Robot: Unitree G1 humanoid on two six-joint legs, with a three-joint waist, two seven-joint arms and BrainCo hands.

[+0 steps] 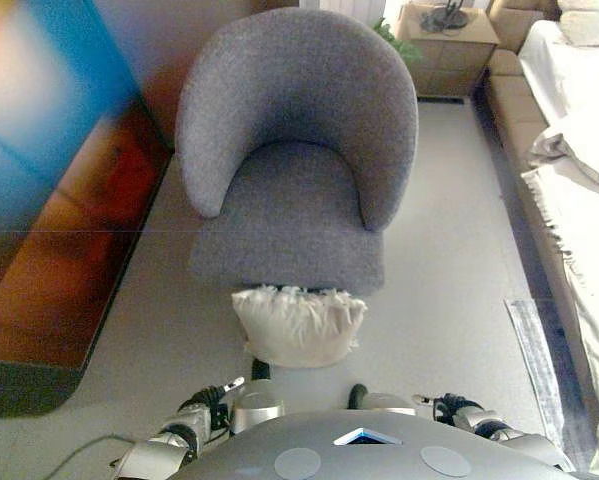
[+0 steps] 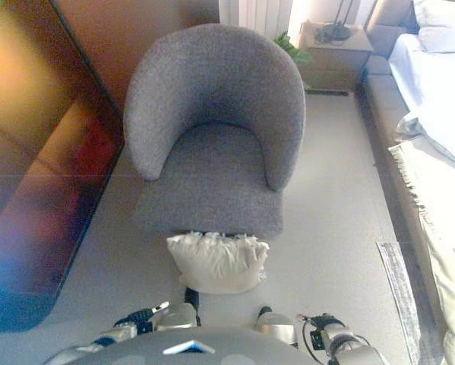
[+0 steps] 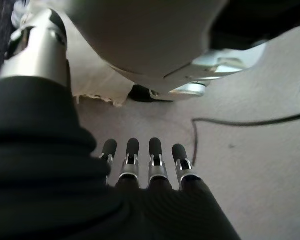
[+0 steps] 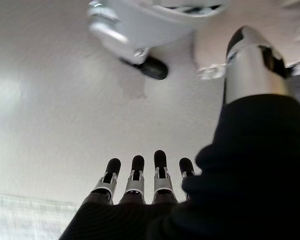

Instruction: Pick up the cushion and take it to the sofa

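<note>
A white fringed cushion (image 1: pixel 299 325) lies on the pale floor, against the front edge of a grey armchair (image 1: pixel 294 150). It also shows in the left wrist view (image 3: pixel 94 80). My left hand (image 1: pixel 244 405) hangs low at the near left of the cushion, apart from it. In its wrist view the left hand (image 3: pixel 144 160) has straight fingers and holds nothing. My right hand (image 1: pixel 379 400) hangs at the near right, also apart from the cushion. In its wrist view the right hand (image 4: pixel 144 172) is open and empty. A beige bed with white bedding (image 1: pixel 569 150) runs along the right side.
A large glossy dark panel (image 1: pixel 49 200) stands along the left. A wooden side table (image 1: pixel 449 35) with a lamp stands at the back right, with a green plant beside it. A pale mat (image 1: pixel 534 350) lies on the floor by the bed.
</note>
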